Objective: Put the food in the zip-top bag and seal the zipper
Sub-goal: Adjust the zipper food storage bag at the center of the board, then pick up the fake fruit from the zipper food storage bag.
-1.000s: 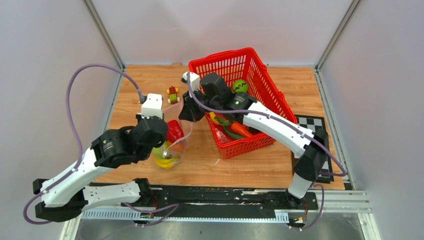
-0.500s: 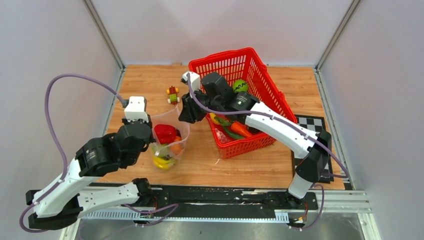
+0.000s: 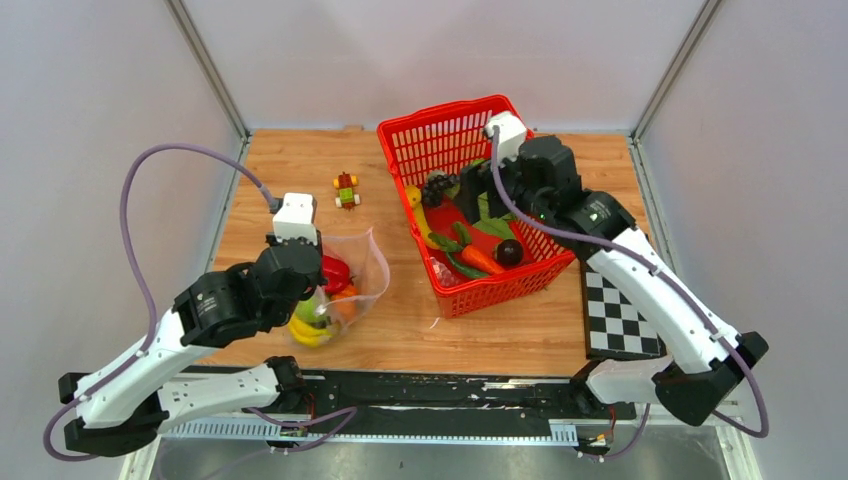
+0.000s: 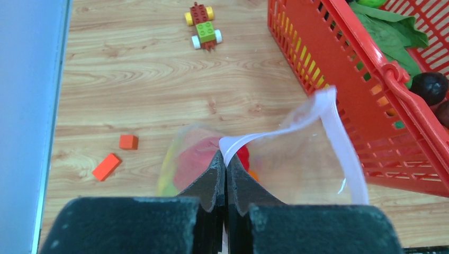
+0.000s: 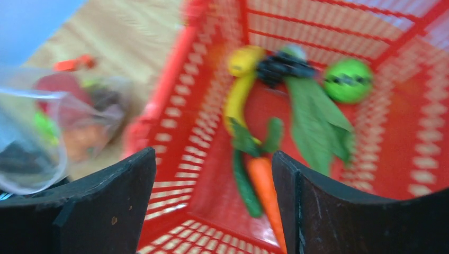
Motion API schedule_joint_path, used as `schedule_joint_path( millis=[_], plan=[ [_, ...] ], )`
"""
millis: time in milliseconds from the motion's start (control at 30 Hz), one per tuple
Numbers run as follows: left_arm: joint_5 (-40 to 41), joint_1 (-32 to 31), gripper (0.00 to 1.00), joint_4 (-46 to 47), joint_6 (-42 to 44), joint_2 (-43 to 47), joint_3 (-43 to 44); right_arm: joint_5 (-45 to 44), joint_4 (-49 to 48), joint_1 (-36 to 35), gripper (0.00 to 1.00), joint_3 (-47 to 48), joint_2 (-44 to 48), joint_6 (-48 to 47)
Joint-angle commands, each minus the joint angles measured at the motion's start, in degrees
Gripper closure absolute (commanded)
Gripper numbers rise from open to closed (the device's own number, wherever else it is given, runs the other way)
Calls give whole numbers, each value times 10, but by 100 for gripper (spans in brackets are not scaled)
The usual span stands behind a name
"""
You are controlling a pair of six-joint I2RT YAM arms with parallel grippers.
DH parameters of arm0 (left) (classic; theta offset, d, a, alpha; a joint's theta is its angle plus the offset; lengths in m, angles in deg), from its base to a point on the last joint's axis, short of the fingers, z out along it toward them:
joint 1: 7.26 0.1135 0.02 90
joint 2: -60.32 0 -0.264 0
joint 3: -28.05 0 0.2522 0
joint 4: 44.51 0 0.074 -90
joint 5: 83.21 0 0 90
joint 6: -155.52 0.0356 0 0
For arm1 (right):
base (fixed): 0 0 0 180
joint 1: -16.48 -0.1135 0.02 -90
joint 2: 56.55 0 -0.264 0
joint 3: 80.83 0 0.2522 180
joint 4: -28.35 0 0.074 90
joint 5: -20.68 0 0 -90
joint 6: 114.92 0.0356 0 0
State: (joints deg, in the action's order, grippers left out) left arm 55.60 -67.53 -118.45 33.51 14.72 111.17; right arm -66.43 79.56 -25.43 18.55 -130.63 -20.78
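The clear zip-top bag (image 3: 352, 285) stands open on the table left of the red basket, with a red piece (image 3: 337, 270) and yellow bananas (image 3: 310, 330) of the food inside. My left gripper (image 4: 226, 159) is shut on the bag's near rim, and the pale zipper strip (image 4: 341, 140) curves away from it. My right gripper (image 5: 212, 159) hovers open and empty over the basket. Below it lie more food: a carrot (image 5: 265, 185), a banana (image 5: 241, 90), a green watermelon (image 5: 347, 80), a green leaf (image 5: 317, 127) and dark grapes (image 3: 436, 185).
The red mesh basket (image 3: 500, 288) sits at centre right, its side wall (image 4: 339, 58) close to the bag. A small toy block figure (image 3: 346, 188) stands behind the bag. Two loose orange bricks (image 4: 106, 166) lie to the left. A checkerboard mat (image 3: 620, 310) lies at the right.
My right gripper let go of the bag's far edge, opened and swung right over the basket. My left arm shifted a little while holding the bag's rim.
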Motion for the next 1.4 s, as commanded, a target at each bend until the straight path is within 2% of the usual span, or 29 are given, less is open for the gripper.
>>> schedule_joint_path(
  millis=[0, 167, 333, 433, 633, 933, 1067, 1200, 1367],
  plan=[
    [-21, 1, 100, 66, 7, -6, -5, -84, 80, 89, 19, -27, -54, -14],
    [-40, 1, 100, 84, 8, 1, -17, -42, 125, 114, 17, -47, -136, -63],
    [-66, 1, 100, 103, 6, 4, -32, -91, 156, 134, 20, -26, -224, -45],
    [-79, 1, 100, 108, 6, 8, -35, -189, 174, 139, 18, -11, -272, 1],
    [-101, 1, 100, 131, 6, 24, -51, -175, 147, 160, 19, -31, -305, 20],
    [-120, 1, 100, 147, 9, 23, -59, -133, 80, 181, 33, -60, -329, 16],
    [-127, 1, 100, 152, 7, 23, -62, -110, 86, 181, 46, -54, -338, 15],
    [-125, 1, 100, 152, 9, 23, -61, -92, 83, 180, 67, -61, -318, 19],
    [-124, 1, 100, 153, 9, 22, -60, -79, 77, 176, 71, -65, -251, 17]
  ],
)
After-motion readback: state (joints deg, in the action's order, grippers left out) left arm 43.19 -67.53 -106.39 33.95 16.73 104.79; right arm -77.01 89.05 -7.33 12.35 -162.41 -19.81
